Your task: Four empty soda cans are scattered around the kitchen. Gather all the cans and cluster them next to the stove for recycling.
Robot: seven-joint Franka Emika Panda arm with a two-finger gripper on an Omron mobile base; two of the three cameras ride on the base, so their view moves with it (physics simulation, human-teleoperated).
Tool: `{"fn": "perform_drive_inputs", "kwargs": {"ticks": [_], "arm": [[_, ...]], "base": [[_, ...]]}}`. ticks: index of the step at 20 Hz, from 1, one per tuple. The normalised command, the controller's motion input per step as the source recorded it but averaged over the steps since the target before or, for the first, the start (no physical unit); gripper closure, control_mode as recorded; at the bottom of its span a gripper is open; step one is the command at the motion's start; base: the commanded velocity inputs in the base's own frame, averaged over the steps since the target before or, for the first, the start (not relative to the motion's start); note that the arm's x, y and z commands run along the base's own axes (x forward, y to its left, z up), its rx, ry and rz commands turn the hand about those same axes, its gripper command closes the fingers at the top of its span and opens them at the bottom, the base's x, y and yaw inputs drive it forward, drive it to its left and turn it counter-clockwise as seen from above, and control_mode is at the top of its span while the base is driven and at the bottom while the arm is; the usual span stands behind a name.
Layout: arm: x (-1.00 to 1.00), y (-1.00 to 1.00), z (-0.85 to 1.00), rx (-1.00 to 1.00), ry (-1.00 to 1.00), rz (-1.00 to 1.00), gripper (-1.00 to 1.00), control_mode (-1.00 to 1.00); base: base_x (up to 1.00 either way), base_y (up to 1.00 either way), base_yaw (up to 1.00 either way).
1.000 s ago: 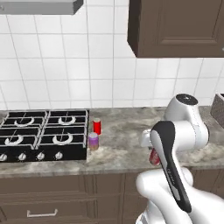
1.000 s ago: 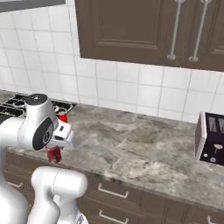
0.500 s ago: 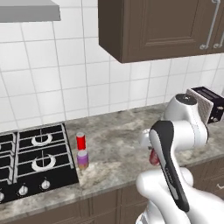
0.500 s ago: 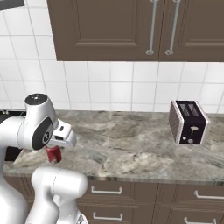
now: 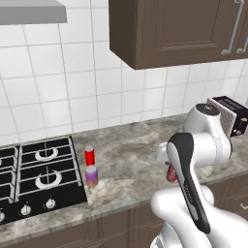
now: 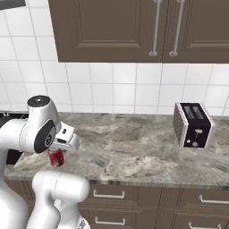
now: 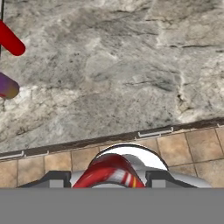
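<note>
Already the gripper [image 6: 57, 155] has its jaws pinched on the dark red can [image 6: 56, 157], which hangs at the front edge of the grey marbled surface [image 6: 134, 152]; the hand view shows the can's red body and silver rim [image 7: 114, 171] seated between the jaw tips, with cabinet fronts and floor tiles below it. In the left base view, two more cans stand just beside the stove [image 5: 34, 179], at roughly 9 o'clock from the arm: the bright red can [image 5: 89, 156] behind, and the purple can [image 5: 91, 176] close in front of it, though whether they touch I cannot tell. A toaster [image 6: 193, 125] sits far off at about 3 o'clock in the right base view. An empty soda can is probably very light, thin-walled and smooth, so it would likely dent under a hard squeeze and slip or tilt under a weak one. Holding it across the middle of its wall, with the axis upright, seems the safest grip, and setting it down gently should keep it from toppling into its neighbours.
</note>
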Motion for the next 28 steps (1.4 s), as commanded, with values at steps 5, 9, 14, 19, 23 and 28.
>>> {"fn": "perform_drive_inputs", "kwargs": {"ticks": [5, 9, 14, 19, 23, 28], "arm": [[0.00, 0.00, 0.00, 0.00, 0.00, 0.00, 1.00, 1.00], [0.60, 0.28, -0.06, 0.00, 0.00, 0.00, 1.00, -1.00], [0.79, 0.77, -0.06, 0.00, 0.00, -0.02, 1.00, -1.00], [0.33, 0.33, -0.02, -0.01, 0.01, -0.03, 1.00, -1.00], [0.42, 0.03, 0.00, 0.00, 0.00, -0.02, 1.00, -1.00], [0.52, 0.00, -0.01, 0.00, 0.00, -0.01, 1.00, -1.00]], "base": [[0.00, 0.00, 0.00], [0.00, 0.00, 0.00], [0.00, 0.00, 0.00], [0.00, 0.00, 0.00], [0.00, 0.00, 0.00], [0.00, 0.00, 0.00]]}}
